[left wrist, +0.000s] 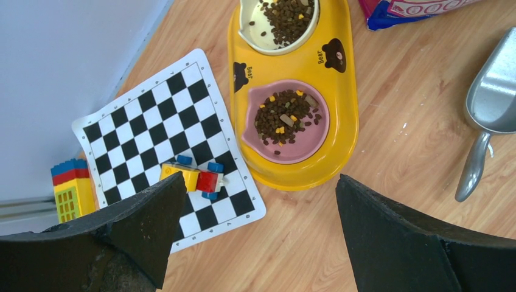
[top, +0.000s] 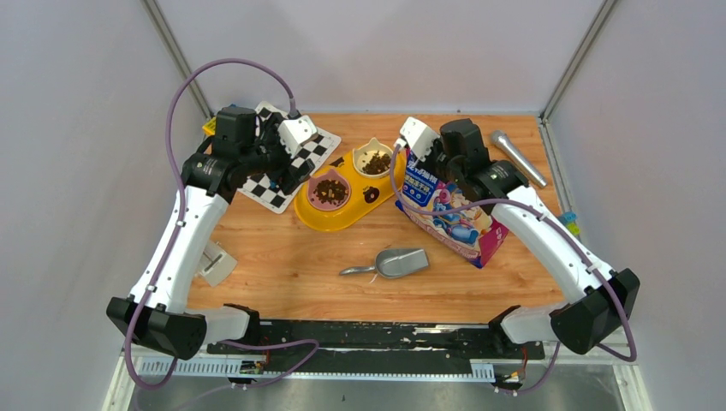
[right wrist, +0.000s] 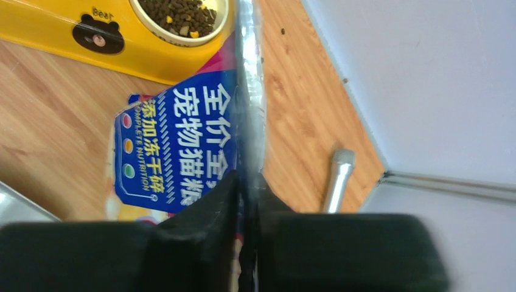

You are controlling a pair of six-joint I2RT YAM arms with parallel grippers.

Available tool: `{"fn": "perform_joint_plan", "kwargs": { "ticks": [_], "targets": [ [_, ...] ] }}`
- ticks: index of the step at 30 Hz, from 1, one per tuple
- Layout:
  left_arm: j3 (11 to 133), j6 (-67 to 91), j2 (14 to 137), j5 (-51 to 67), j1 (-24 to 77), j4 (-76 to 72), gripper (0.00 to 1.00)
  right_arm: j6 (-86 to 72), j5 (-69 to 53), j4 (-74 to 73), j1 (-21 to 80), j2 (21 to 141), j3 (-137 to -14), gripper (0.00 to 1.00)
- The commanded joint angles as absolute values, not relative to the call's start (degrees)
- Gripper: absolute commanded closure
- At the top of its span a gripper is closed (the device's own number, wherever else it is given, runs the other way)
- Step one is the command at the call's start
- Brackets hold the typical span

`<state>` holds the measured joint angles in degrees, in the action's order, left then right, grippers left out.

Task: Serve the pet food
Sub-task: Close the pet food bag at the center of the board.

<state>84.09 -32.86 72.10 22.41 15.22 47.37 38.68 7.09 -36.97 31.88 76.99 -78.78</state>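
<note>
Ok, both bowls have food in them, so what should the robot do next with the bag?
Probably open the right gripper a little and let the bag go. It is pinched shut on the bag's top edge, the bag's bottom seems to rest on the table, and the pink bowl and the white bowl both hold pet food, so more pouring looks unneeded.

You can read "Bear" beside a black bear face [left wrist: 334, 55] on the yellow plastic double-bowl feeder [left wrist: 345, 115]. The glossy blue-and-pink pet food bag [right wrist: 176, 146] shows you "COMPLETE NUTRITION" and the Chinese characters 宠物猫.
</note>
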Motion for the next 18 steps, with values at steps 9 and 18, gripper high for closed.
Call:
{"fn": "perform_joint_plan", "kwargs": {
  "ticks": [9, 18],
  "targets": [
    [84.1, -32.4, 71.7, 24.0, 14.8, 46.4, 0.00, 35.7, 9.1, -32.7, 32.8, 75.7, -81.0, 0.99],
    [84.1, -32.4, 71.6, 23.9, 14.8, 46.5, 0.00, 33.7, 5.9, -32.5, 33.2, 78.8, -83.8, 0.41]
  ]
}}
